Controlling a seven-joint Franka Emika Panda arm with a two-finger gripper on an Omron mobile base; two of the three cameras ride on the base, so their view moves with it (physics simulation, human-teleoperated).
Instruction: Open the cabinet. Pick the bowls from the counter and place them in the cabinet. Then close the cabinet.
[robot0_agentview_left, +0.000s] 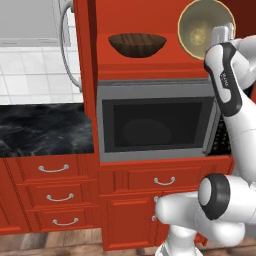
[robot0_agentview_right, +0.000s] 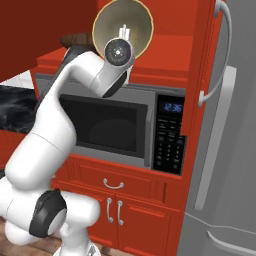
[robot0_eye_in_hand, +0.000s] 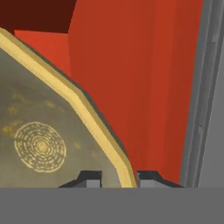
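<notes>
The red cabinet (robot0_agentview_left: 150, 67) above the microwave stands open, its left door (robot0_agentview_left: 84, 60) and right door (robot0_agentview_right: 202, 55) swung out. The dark brown bowl (robot0_agentview_left: 137, 45) (robot0_agentview_right: 75, 39) sits upright on the cabinet shelf at the left. The pale beige bowl (robot0_agentview_left: 200, 27) (robot0_agentview_right: 115, 20) (robot0_eye_in_hand: 39, 135) hangs tilted on edge at the right of the opening, its hollow facing the cameras. My gripper (robot0_agentview_left: 219, 36) (robot0_agentview_right: 123, 34) (robot0_eye_in_hand: 116, 177) is shut on its rim, one fingertip (robot0_eye_in_hand: 89, 178) inside and one outside. The black counter (robot0_agentview_left: 45, 127) lies to the left.
A grey microwave (robot0_agentview_left: 155, 120) (robot0_agentview_right: 115, 125) sits directly under the cabinet shelf. Red drawers (robot0_agentview_left: 55, 190) fill the space below the counter. A tall grey fridge (robot0_agentview_right: 230, 150) stands close on the right, beside the open right door's silver handle (robot0_agentview_right: 220, 55).
</notes>
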